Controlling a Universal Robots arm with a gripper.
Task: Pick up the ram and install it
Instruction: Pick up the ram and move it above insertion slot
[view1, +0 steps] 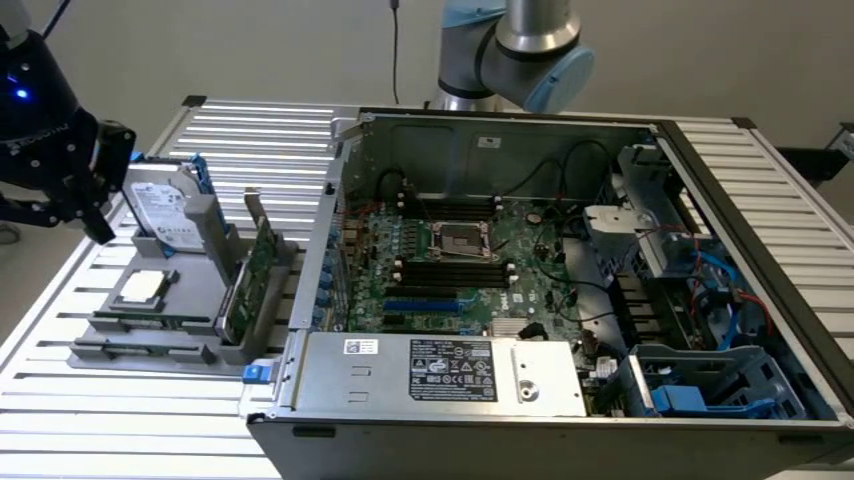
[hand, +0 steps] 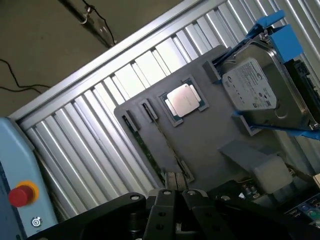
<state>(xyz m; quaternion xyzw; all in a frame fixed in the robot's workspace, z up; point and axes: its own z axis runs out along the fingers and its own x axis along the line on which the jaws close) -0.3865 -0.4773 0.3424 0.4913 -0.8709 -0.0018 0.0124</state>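
- ram (view1: 158, 320): lies flat in its groove at the near edge of the gray holder tray (hand: 210, 132), just beside the processor chip (view1: 140, 290). Not picked up yet.
- my fingers (hand: 176, 199): closed on nothing, hovering over the tray near the hard drive (view1: 167, 205), apart from the ram.
- motherboard (view1: 534, 285): black memory slots (view1: 454, 270) look bare, so I judge pick and install both left.
- unclear: one stick or two in the tray; slot latches too small to read.
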